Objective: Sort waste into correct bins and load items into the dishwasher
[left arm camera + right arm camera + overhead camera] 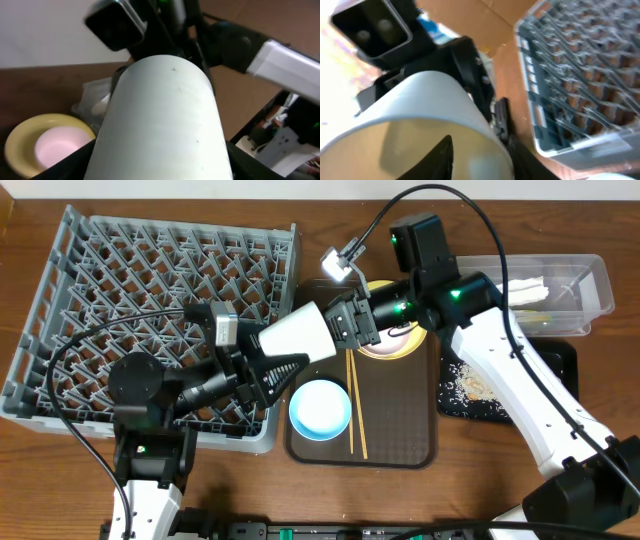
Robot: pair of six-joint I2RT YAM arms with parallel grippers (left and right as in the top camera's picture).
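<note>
The off-white cup (300,330) hangs on its side above the gap between the grey dish rack (150,280) and the brown tray. My left gripper (285,355) is shut on its body; the cup fills the left wrist view (160,120). My right gripper (350,322) is shut on its rim, with one finger inside the mouth (480,160). The yellow plate (381,284) holds the white bowl (57,145). The light blue bowl (320,408) and the chopsticks (355,405) lie on the brown tray.
The brown serving tray (400,430) sits right of the rack. The clear tub (590,280) at the back right holds the white napkin (525,288). The black tray (560,360) carries rice crumbs (470,380). The right arm crosses above both.
</note>
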